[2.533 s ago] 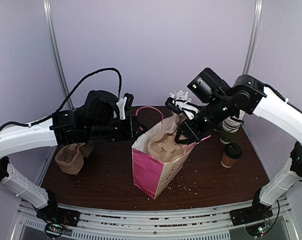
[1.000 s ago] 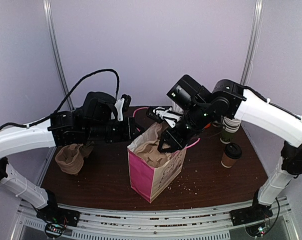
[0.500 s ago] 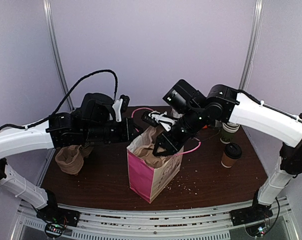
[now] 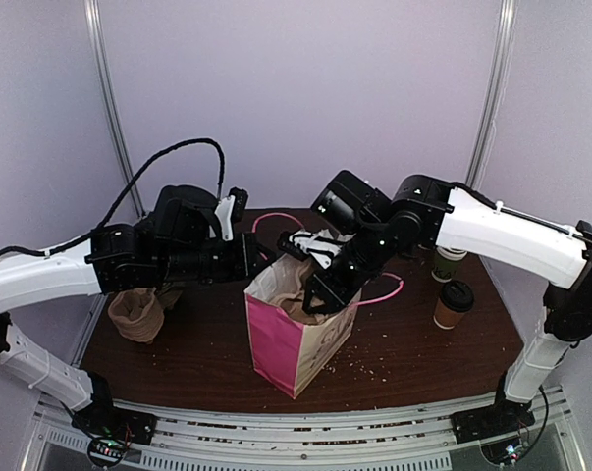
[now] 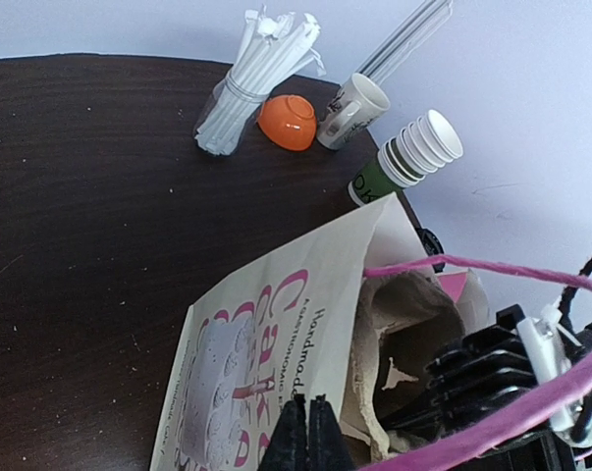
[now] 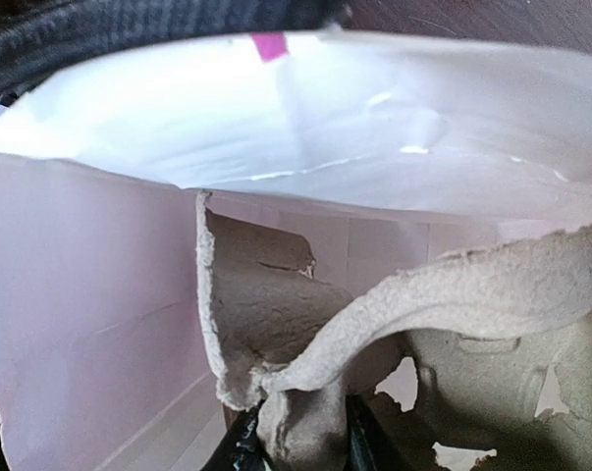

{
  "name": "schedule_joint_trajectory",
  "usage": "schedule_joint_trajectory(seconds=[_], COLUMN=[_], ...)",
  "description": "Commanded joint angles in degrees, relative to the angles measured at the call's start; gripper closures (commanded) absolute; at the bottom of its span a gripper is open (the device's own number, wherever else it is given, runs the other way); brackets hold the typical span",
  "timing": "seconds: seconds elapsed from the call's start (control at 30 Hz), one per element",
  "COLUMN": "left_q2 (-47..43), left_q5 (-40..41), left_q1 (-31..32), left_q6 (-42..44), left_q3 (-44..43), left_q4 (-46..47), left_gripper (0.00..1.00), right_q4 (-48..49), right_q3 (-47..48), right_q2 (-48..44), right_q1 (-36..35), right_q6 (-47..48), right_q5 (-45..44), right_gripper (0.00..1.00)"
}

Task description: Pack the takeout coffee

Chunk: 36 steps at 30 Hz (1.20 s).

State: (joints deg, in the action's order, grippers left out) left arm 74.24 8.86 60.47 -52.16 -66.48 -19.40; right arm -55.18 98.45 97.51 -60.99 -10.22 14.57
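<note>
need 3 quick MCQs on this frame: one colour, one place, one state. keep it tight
1. The printed front of the paper bag is:
A. blue
B. green
C. pink

2. The takeout coffee is:
A. inside the bag
B. standing upright on the table, right of the bag
C. lying tipped over left of the bag

3. The right pincer is:
A. shut on the pulp cup carrier inside the bag
B. open and empty above the bag
C. shut on the takeout coffee

Answers:
1. C: the top view shows a pink bag face.
2. B: the lidded brown cup stands alone on the dark tabletop, apart from the bag.
3. A: the right wrist view shows both fingers clamped on the carrier's edge, with the bag walls around them.
</note>
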Motion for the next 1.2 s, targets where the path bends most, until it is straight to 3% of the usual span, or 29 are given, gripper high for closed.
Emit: schedule_joint_trajectory(seconds=[0.0, 0.8, 1.17], left_q2=[-2.14, -1.27, -1.13], left_q5=[2.56, 1.78, 0.78], left_q1=[-0.26, -0.26, -0.26], left_q6=[-0.89, -0.74, -0.79], left_q3=[0.65, -0.50, 0.52], left_q4=[1.08, 1.56, 2.56], left_gripper=[1.00, 1.00, 1.00], right_q4=[-1.92, -2.36, 4.88], right_q3=[-3.20, 0.14, 1.72], right_q2=[0.06, 8.72, 8.93], right_q1=[-0.15, 0.94, 1.44], right_q6=[0.30, 1.07, -1.72], right_q5=[-2.11, -3.55, -4.67], right_gripper=[0.74, 0.73, 0.72])
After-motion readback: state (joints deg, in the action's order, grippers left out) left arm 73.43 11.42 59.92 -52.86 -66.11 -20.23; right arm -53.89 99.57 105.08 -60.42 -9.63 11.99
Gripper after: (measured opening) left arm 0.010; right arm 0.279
